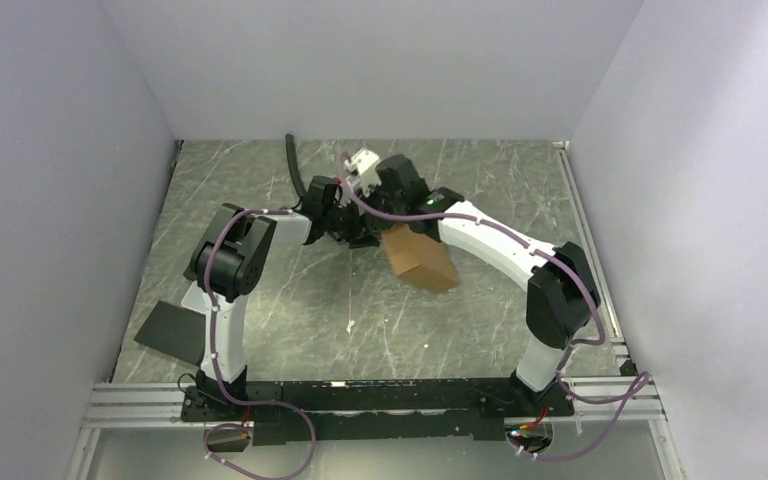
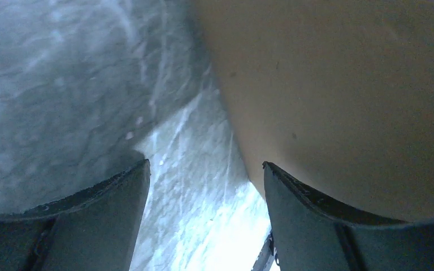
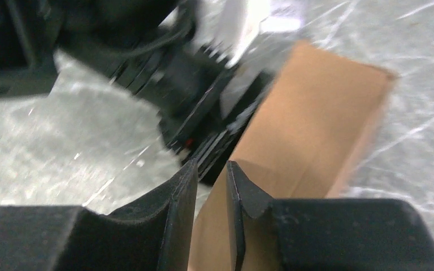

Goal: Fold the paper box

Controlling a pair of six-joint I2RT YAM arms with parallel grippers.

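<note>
Surveying from above: paper box (image 1: 422,260), brown cardboard, lies tilted on the grey marbled counter (image 1: 360,320) near its middle. The left fingers (image 1: 348,232) and right fingers (image 1: 388,222) meet at its far-left end. A black flat panel (image 1: 168,330) lies at the counter's left edge, and a black hose (image 1: 294,165) at the rear.

Left wrist: fingers (image 2: 118,192) stand apart with bare counter between them; the cardboard (image 2: 344,96) rests over the right-hand one.

Right wrist: fingers (image 3: 243,192) are nearly together, above the box's edge (image 3: 316,118).
</note>
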